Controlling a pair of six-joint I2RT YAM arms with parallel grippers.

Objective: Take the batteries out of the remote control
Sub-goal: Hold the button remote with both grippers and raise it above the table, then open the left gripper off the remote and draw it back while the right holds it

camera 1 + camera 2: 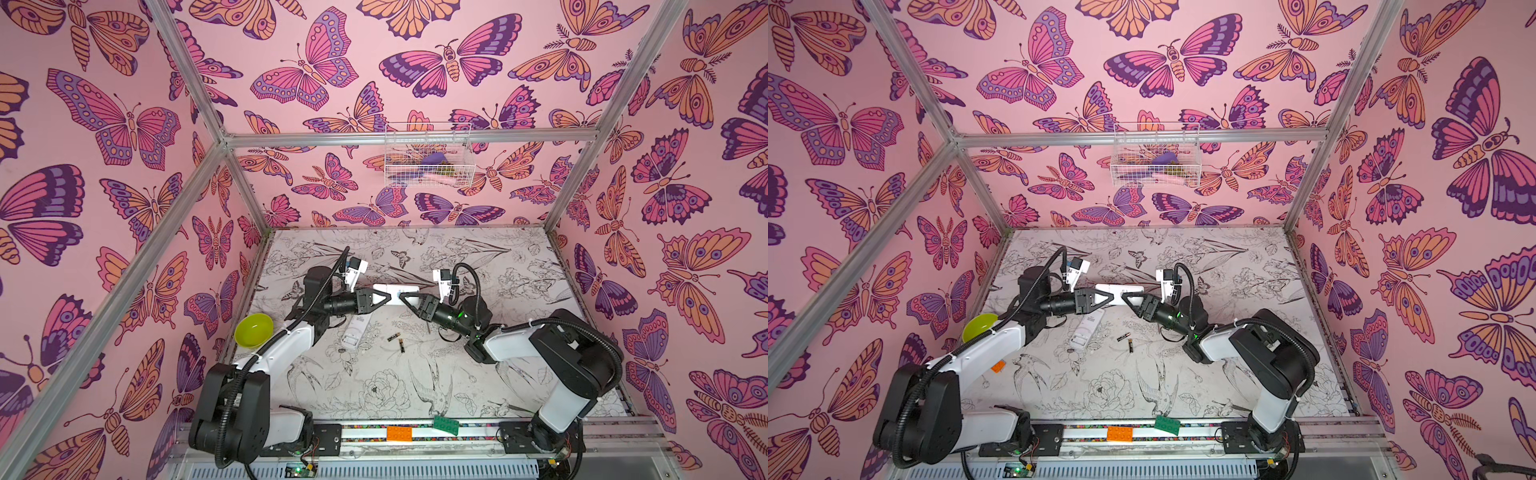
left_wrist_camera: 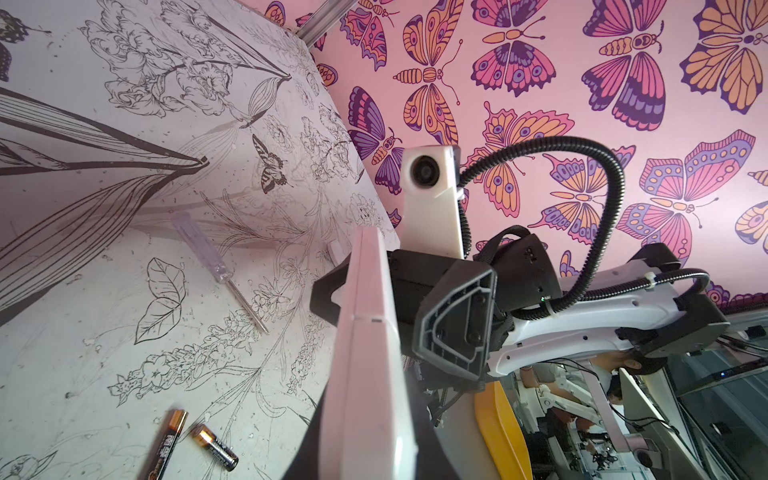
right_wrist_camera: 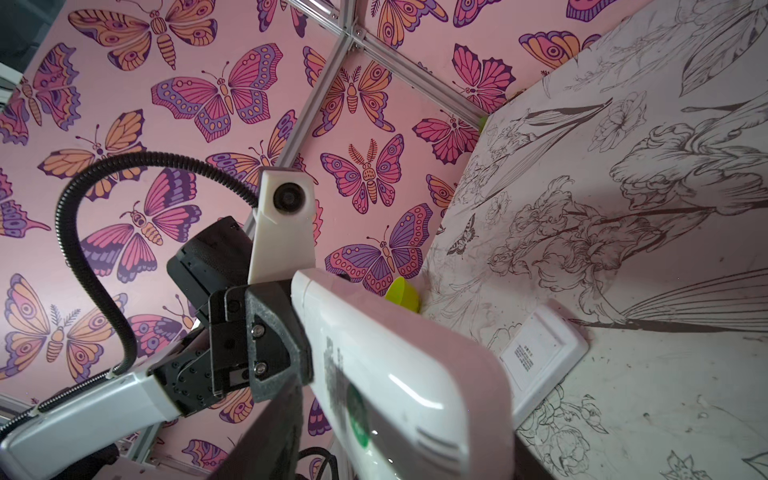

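A white remote control (image 1: 395, 289) hangs above the table between my two grippers in both top views. My left gripper (image 1: 386, 296) is shut on one end of it; in the left wrist view the remote (image 2: 365, 332) fills the left gripper (image 2: 365, 440). My right gripper (image 1: 404, 296) stands open round the other end (image 3: 395, 353), and a gap shows beside one finger (image 3: 274, 432). Two batteries, black with gold ends, lie loose on the table (image 1: 393, 337) (image 1: 402, 346); the left wrist view also shows both batteries (image 2: 166, 444) (image 2: 216, 446).
A second white remote (image 1: 355, 330) lies flat on the table under the left arm. A green bowl (image 1: 253, 330) sits at the left edge. A clear-handled screwdriver (image 2: 199, 245) lies on the table. Orange (image 1: 399, 433) and green (image 1: 446, 424) bricks rest on the front rail.
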